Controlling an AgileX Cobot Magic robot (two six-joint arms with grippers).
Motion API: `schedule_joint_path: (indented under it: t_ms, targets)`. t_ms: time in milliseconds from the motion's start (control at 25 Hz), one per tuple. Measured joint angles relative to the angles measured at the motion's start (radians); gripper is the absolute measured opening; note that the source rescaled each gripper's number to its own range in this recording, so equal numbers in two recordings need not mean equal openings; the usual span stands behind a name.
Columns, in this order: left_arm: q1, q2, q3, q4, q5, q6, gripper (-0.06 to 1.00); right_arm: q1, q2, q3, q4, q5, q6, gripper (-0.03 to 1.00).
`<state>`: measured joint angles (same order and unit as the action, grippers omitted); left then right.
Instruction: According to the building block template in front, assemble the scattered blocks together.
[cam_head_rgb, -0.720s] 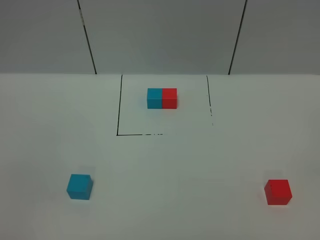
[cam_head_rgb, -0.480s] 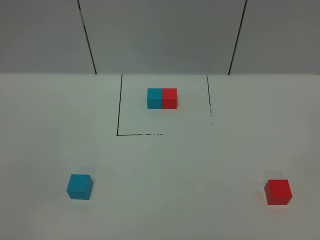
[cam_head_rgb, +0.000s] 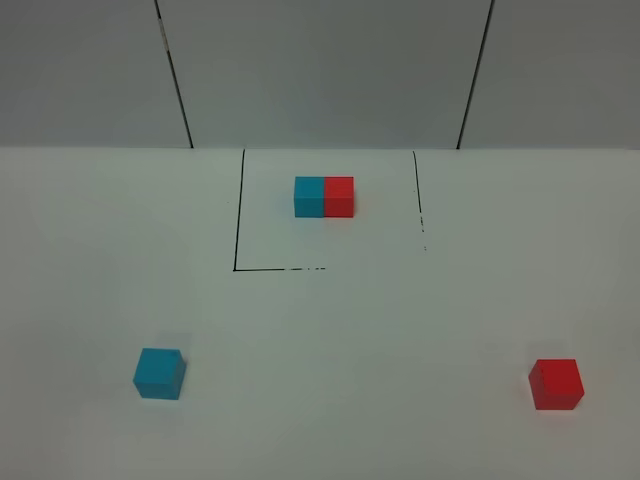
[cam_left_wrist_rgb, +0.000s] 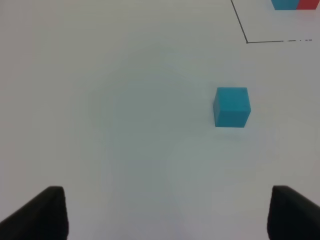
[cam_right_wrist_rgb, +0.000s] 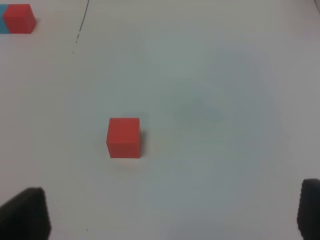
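The template (cam_head_rgb: 324, 197), a joined cyan-left, red-right pair, sits inside a black outlined square at the back of the white table. A loose cyan cube (cam_head_rgb: 160, 373) lies at the front left, and it also shows in the left wrist view (cam_left_wrist_rgb: 232, 106). A loose red cube (cam_head_rgb: 556, 384) lies at the front right, and it also shows in the right wrist view (cam_right_wrist_rgb: 123, 137). My left gripper (cam_left_wrist_rgb: 165, 215) is open and empty, well short of the cyan cube. My right gripper (cam_right_wrist_rgb: 167, 215) is open and empty, well short of the red cube. Neither gripper shows in the exterior view.
A black outlined square (cam_head_rgb: 237, 230) marks the template's area; its right side is broken. A grey panelled wall (cam_head_rgb: 320, 70) stands behind the table. The template's corner shows in the left wrist view (cam_left_wrist_rgb: 295, 4) and in the right wrist view (cam_right_wrist_rgb: 17, 18).
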<state>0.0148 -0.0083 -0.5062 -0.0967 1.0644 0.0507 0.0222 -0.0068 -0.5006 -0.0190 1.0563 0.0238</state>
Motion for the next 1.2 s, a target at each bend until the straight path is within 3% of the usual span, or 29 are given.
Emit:
schedule_joint_path:
  t_ms: [240, 440, 640, 960, 1200]
  targets:
    - [0.0, 0.001, 0.0, -0.002, -0.001, -0.006, 0.69, 0.0, 0.0, 0.0, 0.0, 0.0, 0.0, 1.0]
    - [0.0, 0.094, -0.033, -0.073, 0.013, -0.051, 0.69, 0.0, 0.0, 0.0, 0.0, 0.0, 0.0, 1.0]
    - [0.0, 0.45, -0.119, -0.133, 0.116, -0.073, 0.69, 0.0, 0.0, 0.0, 0.0, 0.0, 0.0, 1.0]
    - [-0.006, 1.101, -0.343, -0.14, 0.066, -0.06, 0.69, 0.0, 0.0, 0.0, 0.0, 0.0, 0.0, 1.0]
    - [-0.127, 1.435, -0.498, -0.124, -0.005, -0.065, 0.69, 0.0, 0.0, 0.0, 0.0, 0.0, 0.0, 1.0]
